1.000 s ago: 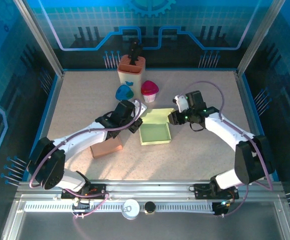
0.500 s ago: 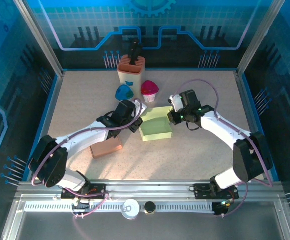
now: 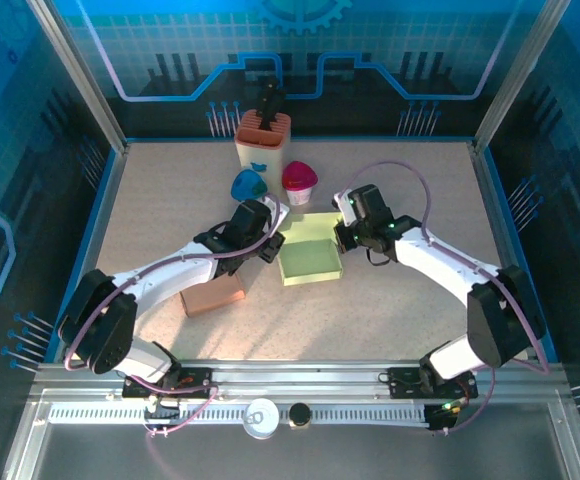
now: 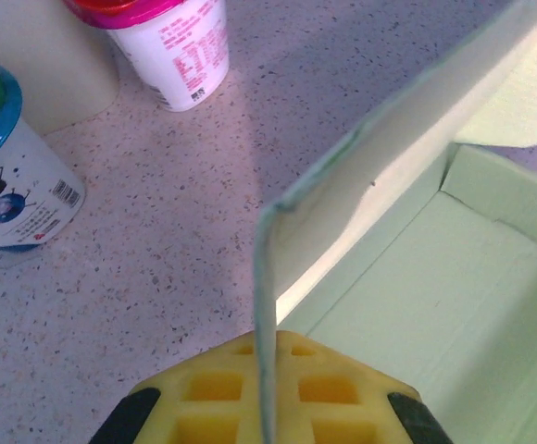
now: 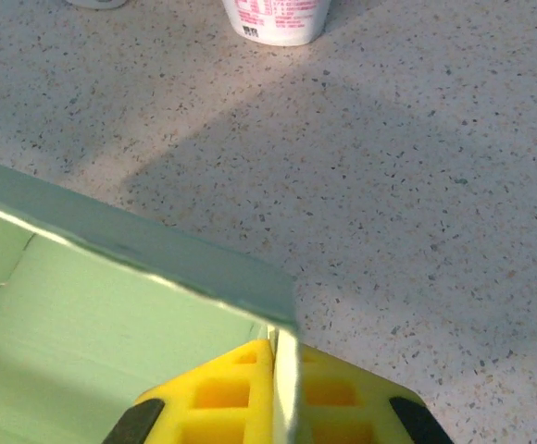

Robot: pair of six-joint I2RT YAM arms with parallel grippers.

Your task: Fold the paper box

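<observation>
Walls are the step in hand, as I judge it. The pale green paper box (image 3: 311, 262) lies open near the middle of the speckled table (image 3: 400, 330), between the two arms, and each arm has hold of one side panel.

The left pincer (image 3: 273, 240) is clenched on the thin upright panel at the box's left side. In the left wrist view the paper's edge runs straight down between its yellow pads (image 4: 213, 402). The right pincer (image 3: 342, 236) is clenched on the panel at the box's right far corner, and the right wrist view shows that corner nipped between its own yellow pads (image 5: 222, 388).

The next move likely calls for both arms to swing their panels inward together so the corners meet and tuck. The paper is light, so an uneven pull could drag or crease the box. The blue-lidded cup (image 3: 248, 186) and the pink-lidded cup (image 3: 299, 181) stand just beyond the far edge and need clearance.
</observation>
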